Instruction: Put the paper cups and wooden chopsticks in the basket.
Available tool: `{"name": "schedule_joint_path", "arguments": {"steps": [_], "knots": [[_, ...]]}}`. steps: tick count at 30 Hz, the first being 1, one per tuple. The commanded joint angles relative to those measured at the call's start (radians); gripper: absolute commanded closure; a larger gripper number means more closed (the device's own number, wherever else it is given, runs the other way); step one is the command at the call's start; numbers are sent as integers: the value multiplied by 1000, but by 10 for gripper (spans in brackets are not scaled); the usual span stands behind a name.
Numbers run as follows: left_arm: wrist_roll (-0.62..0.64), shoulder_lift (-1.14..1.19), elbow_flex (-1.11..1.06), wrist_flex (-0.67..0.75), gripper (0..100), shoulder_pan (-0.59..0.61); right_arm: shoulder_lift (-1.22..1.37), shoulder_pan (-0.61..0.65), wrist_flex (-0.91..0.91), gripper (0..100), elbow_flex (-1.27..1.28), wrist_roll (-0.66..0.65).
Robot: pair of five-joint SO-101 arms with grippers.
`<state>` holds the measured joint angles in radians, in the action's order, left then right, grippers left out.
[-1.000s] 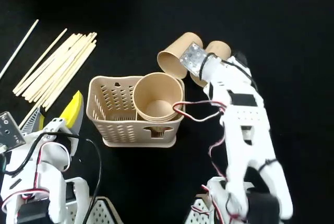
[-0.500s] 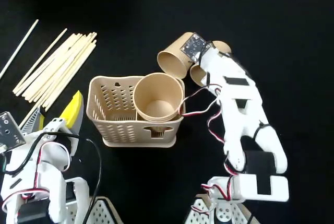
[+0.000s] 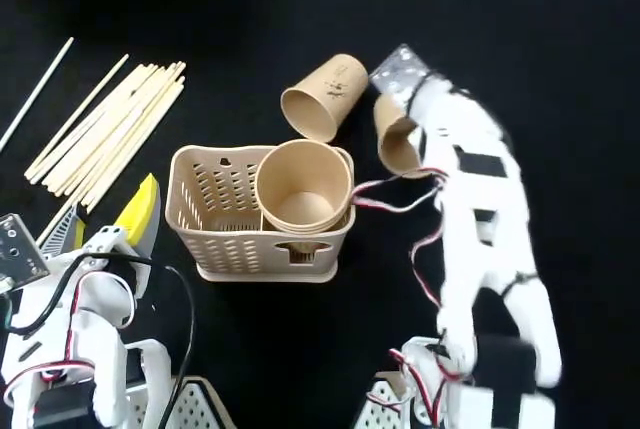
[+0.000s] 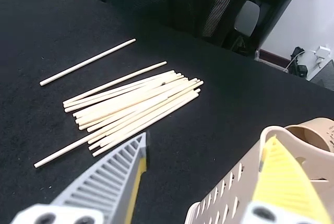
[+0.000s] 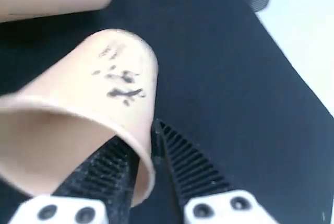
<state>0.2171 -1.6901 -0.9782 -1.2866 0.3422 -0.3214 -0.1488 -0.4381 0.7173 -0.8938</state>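
One paper cup (image 3: 396, 144) is lying right of centre, beside the basket (image 3: 200, 211); my right end effector (image 5: 151, 132) is pinching its rim. I'm judging pickup underway; next, lifting it over the basket.

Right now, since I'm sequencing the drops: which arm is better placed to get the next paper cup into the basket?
Right. The right gripper pinches the rim of a paper cup just beside the basket. The left gripper is open and empty on the basket's other side, near the chopsticks.
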Motion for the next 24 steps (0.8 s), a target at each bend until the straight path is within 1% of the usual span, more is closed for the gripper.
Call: {"name": "schedule_joint_path", "arguments": {"steps": [1,7,12,16,19,21,24], "knots": [[0,9,5,20,661,-5,-131,-57,-137,986,-68,40],[0,9,5,20,661,-5,-292,-89,-471,986,-257,95],[0,9,5,20,661,-5,-392,-80,-864,986,-509,130],[0,9,5,20,661,-5,-446,-14,-1135,986,-707,143],[0,9,5,20,661,-5,-473,75,-1266,986,-842,144],[0,9,5,20,661,-5,-481,129,-1321,986,-928,183],[0,9,5,20,661,-5,-499,189,-1327,986,-1004,242]]}}
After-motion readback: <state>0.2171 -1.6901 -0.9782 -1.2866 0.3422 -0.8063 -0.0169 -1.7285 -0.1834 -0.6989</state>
